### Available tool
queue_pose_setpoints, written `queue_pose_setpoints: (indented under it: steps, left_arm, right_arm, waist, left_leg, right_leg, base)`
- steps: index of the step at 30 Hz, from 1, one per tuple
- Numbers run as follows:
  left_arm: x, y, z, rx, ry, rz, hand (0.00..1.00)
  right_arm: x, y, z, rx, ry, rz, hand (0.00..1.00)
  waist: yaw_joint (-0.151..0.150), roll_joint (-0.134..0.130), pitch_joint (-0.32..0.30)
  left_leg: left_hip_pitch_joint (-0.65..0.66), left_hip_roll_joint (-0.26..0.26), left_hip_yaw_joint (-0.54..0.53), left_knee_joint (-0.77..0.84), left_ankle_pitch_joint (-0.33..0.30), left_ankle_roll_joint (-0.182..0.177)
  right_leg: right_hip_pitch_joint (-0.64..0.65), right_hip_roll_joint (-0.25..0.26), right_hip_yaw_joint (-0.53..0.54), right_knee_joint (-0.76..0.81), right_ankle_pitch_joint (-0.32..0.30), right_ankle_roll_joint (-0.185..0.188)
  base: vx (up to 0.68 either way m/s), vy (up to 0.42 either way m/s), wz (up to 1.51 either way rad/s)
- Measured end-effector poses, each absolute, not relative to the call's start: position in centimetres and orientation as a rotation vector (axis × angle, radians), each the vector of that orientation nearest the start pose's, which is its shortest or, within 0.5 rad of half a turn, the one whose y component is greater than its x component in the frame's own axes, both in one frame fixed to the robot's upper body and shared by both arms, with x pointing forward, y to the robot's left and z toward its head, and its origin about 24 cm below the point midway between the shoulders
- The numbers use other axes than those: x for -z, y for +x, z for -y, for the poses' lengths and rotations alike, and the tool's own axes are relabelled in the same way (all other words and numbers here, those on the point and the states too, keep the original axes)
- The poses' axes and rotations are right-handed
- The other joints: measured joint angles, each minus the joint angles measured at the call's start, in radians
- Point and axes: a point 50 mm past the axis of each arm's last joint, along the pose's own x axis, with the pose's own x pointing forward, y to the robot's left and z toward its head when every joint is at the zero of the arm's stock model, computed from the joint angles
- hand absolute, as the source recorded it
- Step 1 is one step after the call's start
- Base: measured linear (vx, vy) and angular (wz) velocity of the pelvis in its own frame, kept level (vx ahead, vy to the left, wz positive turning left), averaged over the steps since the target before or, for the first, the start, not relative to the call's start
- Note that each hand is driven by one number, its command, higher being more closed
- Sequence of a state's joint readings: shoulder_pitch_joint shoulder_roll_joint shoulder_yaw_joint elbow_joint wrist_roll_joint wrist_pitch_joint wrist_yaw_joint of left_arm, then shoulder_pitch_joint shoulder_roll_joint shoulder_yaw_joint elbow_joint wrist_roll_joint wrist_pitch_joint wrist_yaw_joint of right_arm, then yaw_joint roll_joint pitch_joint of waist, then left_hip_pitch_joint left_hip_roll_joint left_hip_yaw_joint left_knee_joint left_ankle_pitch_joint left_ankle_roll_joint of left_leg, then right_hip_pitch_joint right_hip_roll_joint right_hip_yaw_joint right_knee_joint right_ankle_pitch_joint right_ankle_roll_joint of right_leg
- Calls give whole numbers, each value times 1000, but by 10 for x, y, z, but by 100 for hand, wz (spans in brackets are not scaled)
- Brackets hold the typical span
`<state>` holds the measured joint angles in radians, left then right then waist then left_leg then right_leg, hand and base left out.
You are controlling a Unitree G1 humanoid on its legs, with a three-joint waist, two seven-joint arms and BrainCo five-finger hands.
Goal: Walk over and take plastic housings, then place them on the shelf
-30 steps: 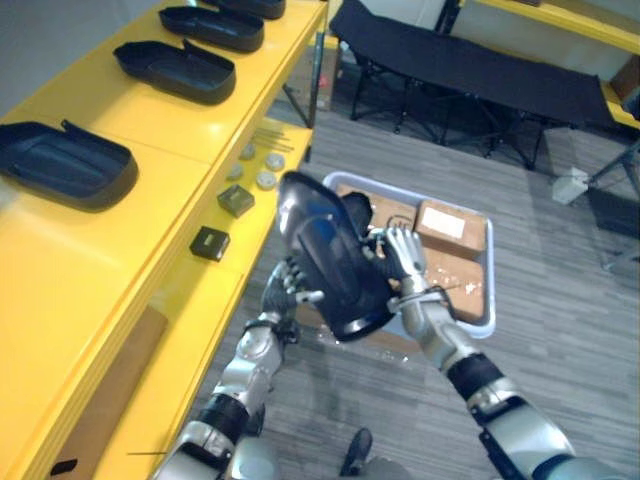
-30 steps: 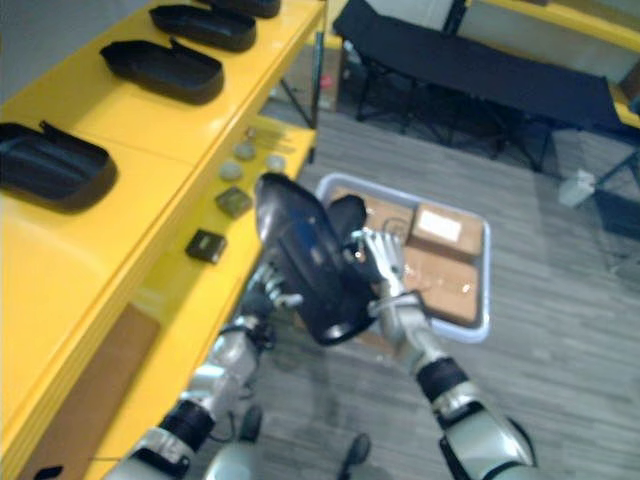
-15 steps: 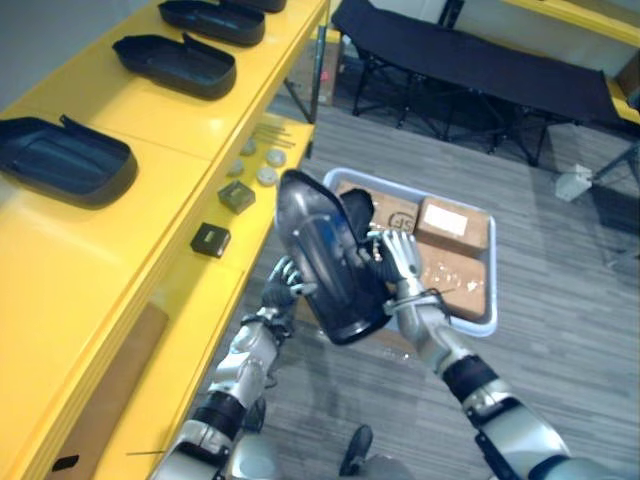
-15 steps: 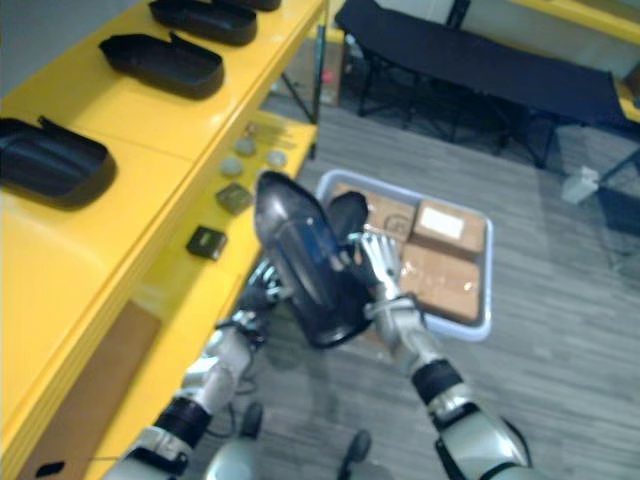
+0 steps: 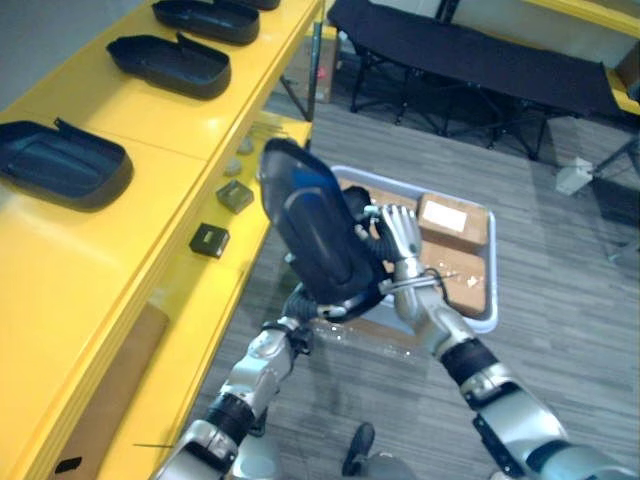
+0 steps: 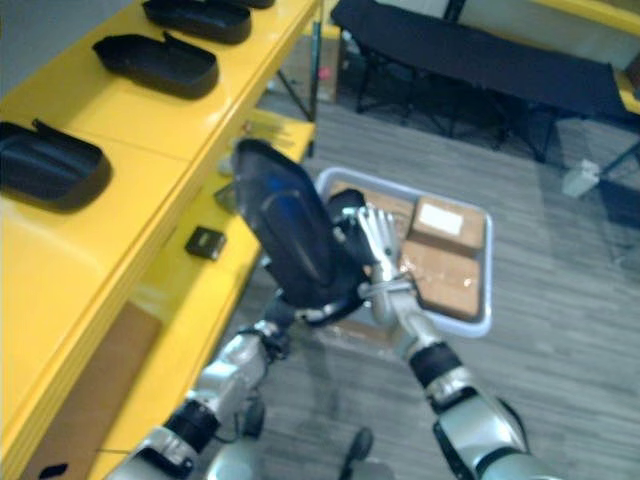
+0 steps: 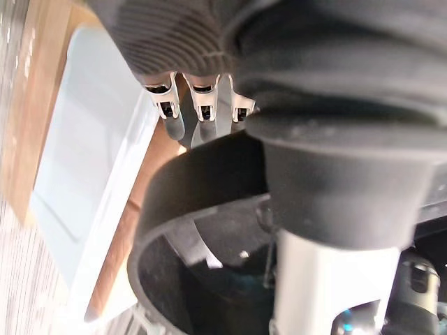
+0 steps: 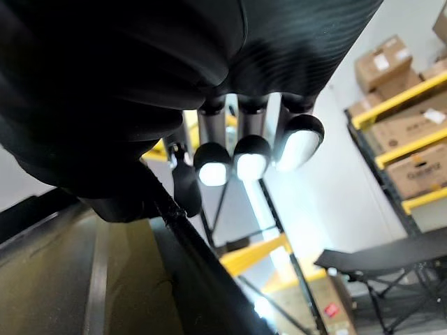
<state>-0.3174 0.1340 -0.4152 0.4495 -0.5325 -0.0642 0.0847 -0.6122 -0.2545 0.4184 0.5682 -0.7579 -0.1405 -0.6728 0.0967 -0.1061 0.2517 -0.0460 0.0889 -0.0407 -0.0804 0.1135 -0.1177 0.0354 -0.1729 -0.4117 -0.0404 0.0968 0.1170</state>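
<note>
I hold a black plastic housing [image 5: 315,235] upright between both hands, just beside the yellow shelf's top board [image 5: 150,130] and above its lower board. My right hand [image 5: 402,232] grips the housing's rim on the right side. In the left wrist view the housing's rim [image 7: 209,181] passes between my left hand's fingers [image 7: 202,112] and its thumb, which are still spread open. Four more black housings [image 5: 62,165] [image 5: 170,65] [image 5: 205,18] lie in a row on the top board.
A white bin [image 5: 488,290] with cardboard boxes [image 5: 452,218] stands on the floor behind the held housing. Small black blocks [image 5: 209,240] [image 5: 235,195] and round parts sit on the lower yellow board. A black folding cot [image 5: 470,60] stands further back.
The held housing has risen and swung left toward the shelf edge. My left hand has slid beneath it; the right hand followed along its side.
</note>
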Motion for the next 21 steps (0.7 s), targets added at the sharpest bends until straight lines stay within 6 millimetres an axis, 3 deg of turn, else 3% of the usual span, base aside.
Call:
queue_pose_setpoints:
  steps: [4, 12, 13, 21]
  left_arm:
    - [-26, 299, -93, 69, -261, -94, 0]
    - [-40, 302, -113, -32, -361, 7, 0]
    - [-41, 303, -116, -33, -396, 16, 100]
    - [-35, 299, -119, 64, -640, 6, 100]
  right_arm:
    - [-118, 340, 95, 146, -1018, 702, 100]
    - [-107, 334, 92, 133, -1004, 673, 100]
    - [-105, 334, 92, 130, -1004, 668, 100]
    - [-98, 330, 93, 136, -995, 649, 100]
  waist:
    - [1, 14, 9]
    - [5, 16, 10]
    - [6, 16, 10]
    - [5, 17, 11]
  left_leg:
    - [0, 0, -3, 0, 0, 0]
    - [-1, 0, -5, 0, 0, 0]
    - [0, 0, -5, 0, 0, 0]
    - [0, 0, -5, 0, 0, 0]
  right_leg:
    - [1, 1, -1, 0, 0, 0]
    - [2, 1, -4, 0, 0, -1]
    - [2, 1, -4, 0, 0, -1]
    - [2, 0, -4, 0, -1, -1]
  base:
    - [0, 0, 0]
    - [0, 0, 0]
    - [0, 0, 0]
    - [0, 0, 0]
